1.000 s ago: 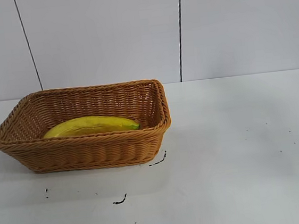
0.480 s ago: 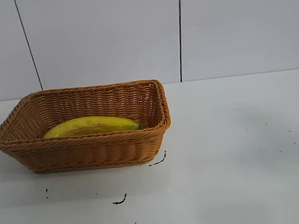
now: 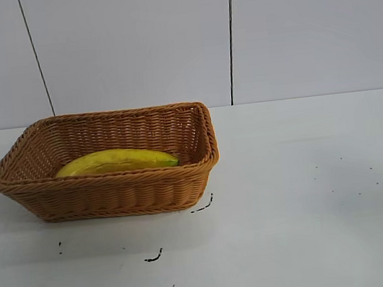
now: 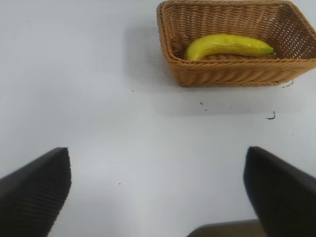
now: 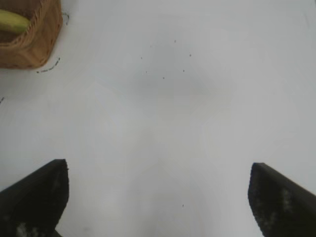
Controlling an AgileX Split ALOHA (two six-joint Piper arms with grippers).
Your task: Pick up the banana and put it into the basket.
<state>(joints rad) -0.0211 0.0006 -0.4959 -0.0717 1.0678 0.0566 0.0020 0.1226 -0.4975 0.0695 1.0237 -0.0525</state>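
Exterior view. One basket (image 3: 105,167), tan woven wicker, is sitting on the white tabletop (image 3: 301,207). One banana (image 3: 116,161), yellow with a greenish end, is lying lengthwise inside the basket, resting on its floor below the rim. A few small dark marks (image 3: 155,256) are showing on the tabletop just beside the basket's near wall. No arm is appearing in this view.

Left wrist view. The left tool (image 4: 158,192) is hovering above bare tabletop, well apart from the basket (image 4: 232,74), its two dark fingers (image 4: 34,192) spread wide and grasping nothing. The banana (image 4: 228,45) is showing whole inside the basket, touching nothing but wicker.

Right wrist view. The right tool (image 5: 158,197) is likewise hanging over bare tabletop, farther from the basket (image 5: 29,44) than the left, fingers (image 5: 34,197) released and empty. Only a corner of the basket and one end of the banana (image 5: 12,20) are entering this view.

Step in hand, as judged: placement is reading as done, with the banana inside the basket and both tools clear of it. Next move, as judged: nothing further with the banana; at most both arms are needing to settle away from the basket without touching it.
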